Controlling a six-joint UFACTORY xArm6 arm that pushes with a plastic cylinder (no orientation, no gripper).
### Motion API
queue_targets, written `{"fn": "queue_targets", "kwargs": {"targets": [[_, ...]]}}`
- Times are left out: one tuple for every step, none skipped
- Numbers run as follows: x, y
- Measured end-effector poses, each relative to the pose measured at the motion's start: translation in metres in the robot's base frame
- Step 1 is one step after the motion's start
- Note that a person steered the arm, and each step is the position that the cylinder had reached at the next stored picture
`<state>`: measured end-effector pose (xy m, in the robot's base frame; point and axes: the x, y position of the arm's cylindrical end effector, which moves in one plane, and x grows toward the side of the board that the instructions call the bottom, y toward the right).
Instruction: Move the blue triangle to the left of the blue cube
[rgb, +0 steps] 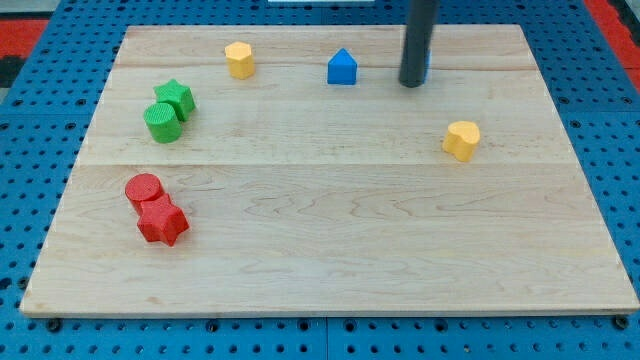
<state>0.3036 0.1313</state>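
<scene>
The blue triangle (342, 67) sits near the view's top, a little right of centre. My tip (411, 84) rests on the board to its right, with a gap between them. The dark rod hides most of the blue cube (428, 63); only a thin blue sliver shows at the rod's right edge. The tip seems to be in front of or against the cube; I cannot tell whether they touch.
A yellow hexagon (239, 59) lies at the top left. A yellow heart (461, 139) lies at the right. A green star (176, 98) and green cylinder (163, 122) touch at the left. A red cylinder (144, 190) and red star (162, 222) touch at the lower left. The wooden board (330, 250) lies on a blue pegboard.
</scene>
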Motion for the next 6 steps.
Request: {"fn": "queue_targets", "kwargs": {"targets": [[-0.002,-0.001],[0.019,-0.067],[0.020,-0.138],[-0.012,-0.109],[-0.026,-0.095],[-0.025,-0.163]]}}
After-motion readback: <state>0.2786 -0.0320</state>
